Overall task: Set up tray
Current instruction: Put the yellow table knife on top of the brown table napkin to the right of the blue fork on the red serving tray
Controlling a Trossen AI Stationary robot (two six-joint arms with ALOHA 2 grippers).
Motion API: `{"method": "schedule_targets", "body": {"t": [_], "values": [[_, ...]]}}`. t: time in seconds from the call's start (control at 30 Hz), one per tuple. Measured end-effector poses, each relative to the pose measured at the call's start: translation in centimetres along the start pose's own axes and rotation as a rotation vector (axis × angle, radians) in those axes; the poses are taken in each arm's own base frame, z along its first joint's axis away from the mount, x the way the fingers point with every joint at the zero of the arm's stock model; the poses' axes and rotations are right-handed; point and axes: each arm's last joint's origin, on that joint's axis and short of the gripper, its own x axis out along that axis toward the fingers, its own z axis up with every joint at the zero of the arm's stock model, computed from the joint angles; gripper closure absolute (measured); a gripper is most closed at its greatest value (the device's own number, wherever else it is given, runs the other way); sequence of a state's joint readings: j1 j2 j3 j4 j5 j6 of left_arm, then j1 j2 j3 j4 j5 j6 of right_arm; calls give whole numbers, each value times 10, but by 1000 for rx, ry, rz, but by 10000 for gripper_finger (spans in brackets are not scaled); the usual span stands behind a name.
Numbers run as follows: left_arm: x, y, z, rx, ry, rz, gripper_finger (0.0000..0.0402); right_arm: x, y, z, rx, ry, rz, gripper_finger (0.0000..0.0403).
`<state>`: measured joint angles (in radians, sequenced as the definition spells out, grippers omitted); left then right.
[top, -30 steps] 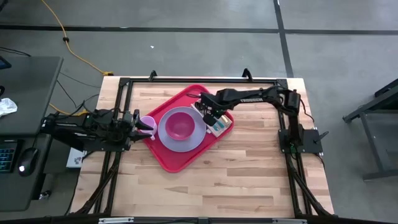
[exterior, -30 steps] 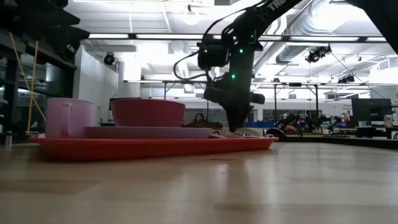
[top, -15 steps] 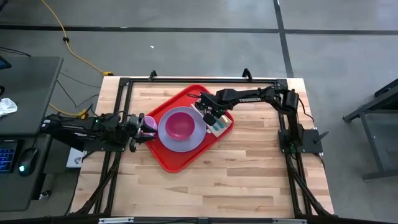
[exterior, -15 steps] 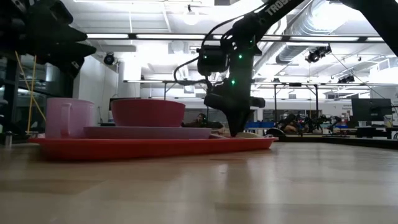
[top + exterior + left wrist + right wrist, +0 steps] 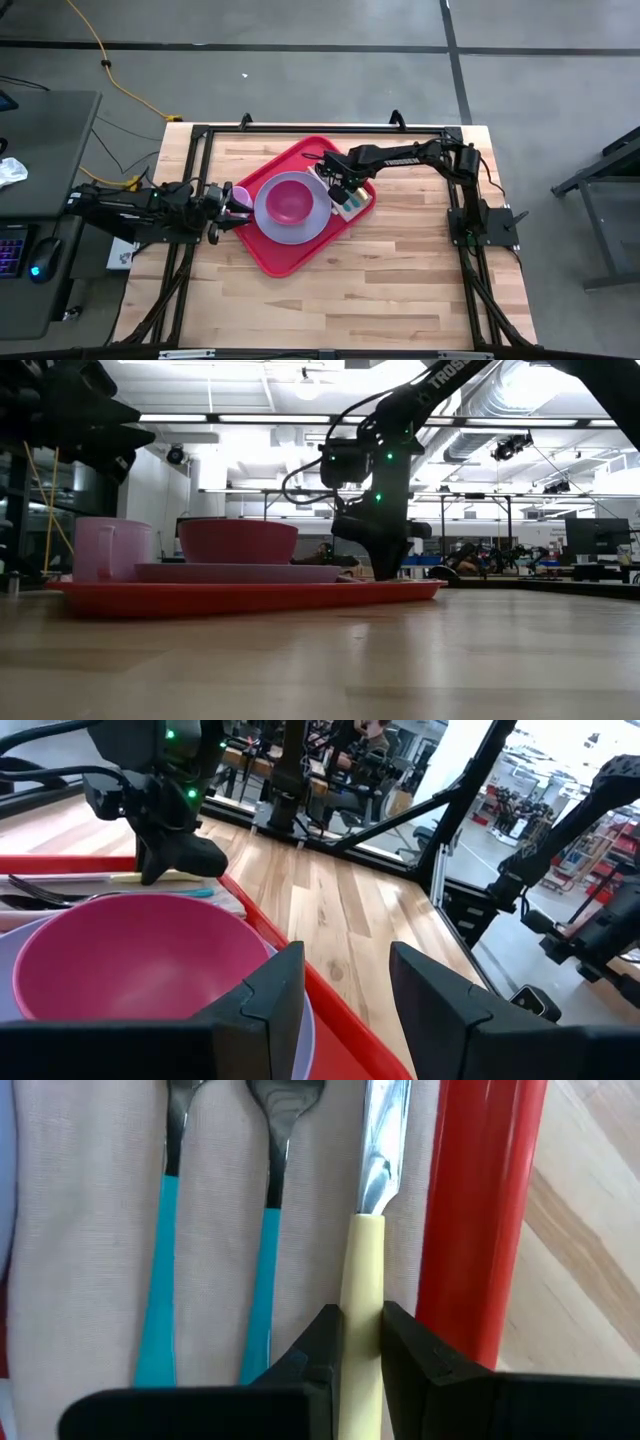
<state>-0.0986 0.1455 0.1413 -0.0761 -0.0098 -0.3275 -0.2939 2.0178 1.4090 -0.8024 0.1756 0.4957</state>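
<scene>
Your right gripper (image 5: 362,1342) is placing a cream-handled knife (image 5: 365,1295) on the red tray (image 5: 283,258), mid tabletop (image 5: 400,290)

Its jaws are closed on the knife's handle, low over a pale napkin (image 5: 90,1240) beside two teal-handled utensils (image 5: 160,1230) along the tray's rim. The step looks nearly done; next you would likely open and lift straight up. That arm reaches in from the right, wrist angled down. Your left gripper (image 5: 345,995) hovers at the tray's left side near the pink cup (image 5: 236,198), jaws open and empty, facing the bowl (image 5: 130,960) on the lavender plate (image 5: 318,215)

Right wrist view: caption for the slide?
Right gripper shut on a yellow-handled knife, beside two teal-handled utensils on a napkin in the red tray.
</scene>
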Motion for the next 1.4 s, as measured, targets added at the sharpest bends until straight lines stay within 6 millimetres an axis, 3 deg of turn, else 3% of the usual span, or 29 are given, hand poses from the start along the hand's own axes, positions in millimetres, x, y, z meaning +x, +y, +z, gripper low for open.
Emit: {"method": "schedule_targets", "body": {"t": [0.27, 0.6, 1.4], "values": [[0, 0, 0, 0, 1, -1, 222, 0, 0, 1, 6, 0, 13, 368], [0, 0, 0, -4, 1, -4, 222, 2, -8, 4, 100, 34, 46, 337], [0, -1, -1, -18, 11, -27, 222, 1, -4, 1, 68, 75, 107, 336]]}}
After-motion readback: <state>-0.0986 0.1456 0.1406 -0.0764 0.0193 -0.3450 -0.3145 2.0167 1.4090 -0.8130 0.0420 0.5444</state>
